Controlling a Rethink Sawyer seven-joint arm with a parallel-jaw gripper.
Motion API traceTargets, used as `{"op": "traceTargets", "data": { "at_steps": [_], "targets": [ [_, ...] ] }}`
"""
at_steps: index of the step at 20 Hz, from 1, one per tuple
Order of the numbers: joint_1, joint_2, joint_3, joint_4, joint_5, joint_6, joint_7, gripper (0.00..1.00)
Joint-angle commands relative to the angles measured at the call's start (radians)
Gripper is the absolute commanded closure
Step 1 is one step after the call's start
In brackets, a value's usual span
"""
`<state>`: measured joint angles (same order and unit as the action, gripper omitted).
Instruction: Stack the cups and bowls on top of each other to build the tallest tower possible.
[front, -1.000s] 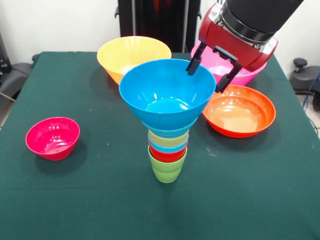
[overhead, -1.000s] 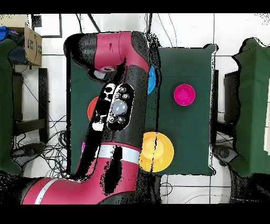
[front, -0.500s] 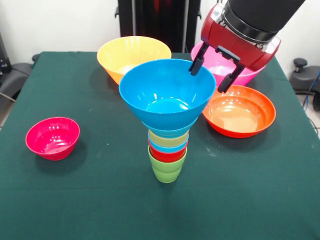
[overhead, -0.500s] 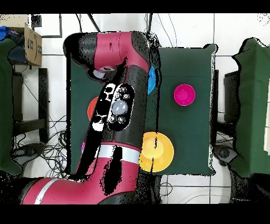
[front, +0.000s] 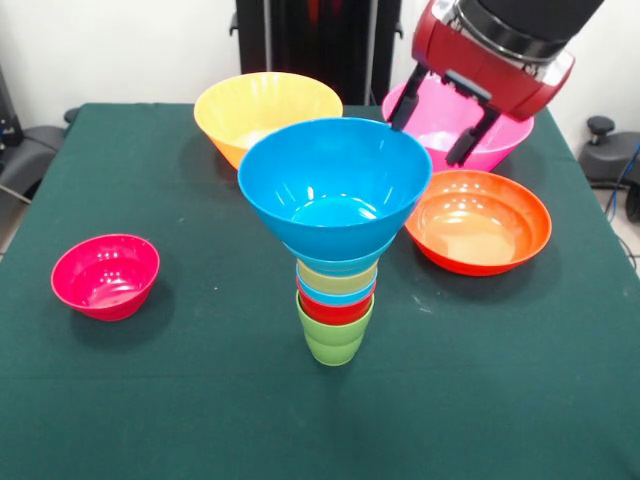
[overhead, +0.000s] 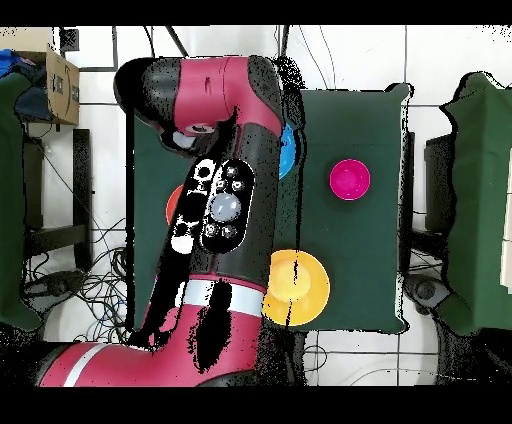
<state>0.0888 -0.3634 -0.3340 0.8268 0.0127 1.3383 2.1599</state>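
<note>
Tower (front: 335, 240) stands with the blue bowl (front: 335, 185) on top, and I've lifted my jaws (front: 445, 112) clear (open, empty) toward the pink bowl (front: 450, 135), probably next.

Lab: cloth-covered table (front: 150, 400), floor cables (overhead: 85, 290)

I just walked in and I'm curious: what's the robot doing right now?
Gripper open, empty, just beside the blue bowl. Tower upright, blue bowl on top. Yellow bowl, orange bowl, small magenta bowl loose. Nothing blocking.
</note>
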Motion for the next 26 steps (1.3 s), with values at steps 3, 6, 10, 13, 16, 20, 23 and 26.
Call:
{"op": "traceTargets", "data": {
  "at_steps": [3, 6, 10, 13, 16, 20, 23, 26],
  "targets": [
    [0.029, -0.022, 0.019, -0.005, -0.027, 0.208, 0.065, 0.00],
    [0.034, -0.018, -0.001, -0.041, -0.041, 0.255, 0.063, 0.00],
    [0.047, -0.021, 0.001, -0.028, -0.009, 0.251, 0.129, 0.00],
    [0.061, -0.034, 0.007, 0.022, 0.021, 0.210, 0.184, 0.00],
    [0.085, -0.041, 0.004, 0.070, 0.037, 0.149, 0.243, 0.00],
    [0.118, -0.053, -0.012, 0.119, 0.060, 0.115, 0.313, 0.00],
    [0.136, -0.068, -0.020, 0.169, 0.077, 0.070, 0.342, 0.00],
    [0.154, -0.094, -0.030, 0.246, 0.076, -0.006, 0.341, 0.00]
  ]
}}
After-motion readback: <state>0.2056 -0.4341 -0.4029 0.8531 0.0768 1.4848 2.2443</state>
